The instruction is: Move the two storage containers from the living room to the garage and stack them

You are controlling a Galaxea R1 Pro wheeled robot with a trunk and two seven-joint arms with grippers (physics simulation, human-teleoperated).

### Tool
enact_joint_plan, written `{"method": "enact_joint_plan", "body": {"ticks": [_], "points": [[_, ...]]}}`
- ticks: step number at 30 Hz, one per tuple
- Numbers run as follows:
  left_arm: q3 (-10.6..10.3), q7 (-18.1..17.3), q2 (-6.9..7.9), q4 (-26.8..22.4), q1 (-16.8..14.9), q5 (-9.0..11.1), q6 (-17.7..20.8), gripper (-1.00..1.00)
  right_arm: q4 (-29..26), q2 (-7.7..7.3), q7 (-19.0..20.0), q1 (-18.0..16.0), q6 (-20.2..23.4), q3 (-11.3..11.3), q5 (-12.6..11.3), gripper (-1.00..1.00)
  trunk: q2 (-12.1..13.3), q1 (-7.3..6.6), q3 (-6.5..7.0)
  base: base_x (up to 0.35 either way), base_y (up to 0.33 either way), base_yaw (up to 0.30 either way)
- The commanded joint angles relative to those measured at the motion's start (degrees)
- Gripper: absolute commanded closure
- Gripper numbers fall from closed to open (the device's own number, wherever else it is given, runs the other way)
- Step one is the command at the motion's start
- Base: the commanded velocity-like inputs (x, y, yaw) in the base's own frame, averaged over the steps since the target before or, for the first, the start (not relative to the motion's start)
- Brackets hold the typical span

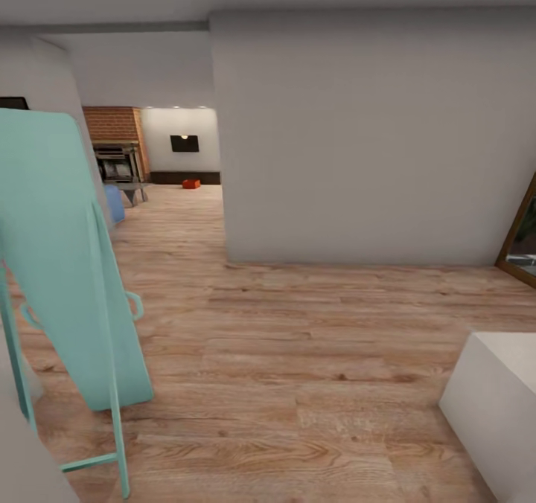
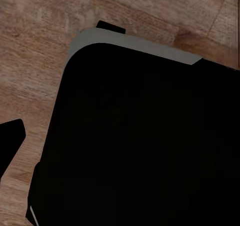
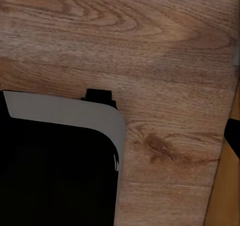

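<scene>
Head view: storage container (image 1: 191,184) far off, broadside.

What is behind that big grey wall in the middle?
The wall hides what lies directly behind it. Past its left edge, a far room shows an orange-red container on the wood floor, a black TV and brick fireplace.
</scene>
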Motion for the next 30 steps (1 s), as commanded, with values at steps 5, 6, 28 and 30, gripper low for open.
{"method": "enact_joint_plan", "body": {"ticks": [5,6,28,30], "points": [[0.4,0.0,-0.03,0.0,0.0,0.1,-0.1,-1.00,0.1,0.20,-0.2,0.0,-0.3,0.5,-0.4,-1.00,0.0,0.03,-0.05,0.323,0.000,0.000],[0.4,0.0,-0.04,-0.1,0.0,0.1,-0.1,-1.00,0.1,0.23,-0.2,0.0,-0.3,0.5,-0.4,-1.00,0.0,0.03,-0.05,0.323,0.000,0.000],[0.5,0.0,-0.04,-0.1,0.0,0.1,-0.3,-1.00,0.1,0.54,0.2,0.0,-0.6,0.4,-0.5,-1.00,0.0,0.03,-0.05,0.323,0.000,0.000],[0.5,0.0,-0.04,-0.1,0.0,0.1,-0.3,-1.00,0.1,0.49,0.2,0.0,-0.6,0.4,-0.5,-1.00,0.0,0.03,-0.05,0.323,0.000,0.000]]}}
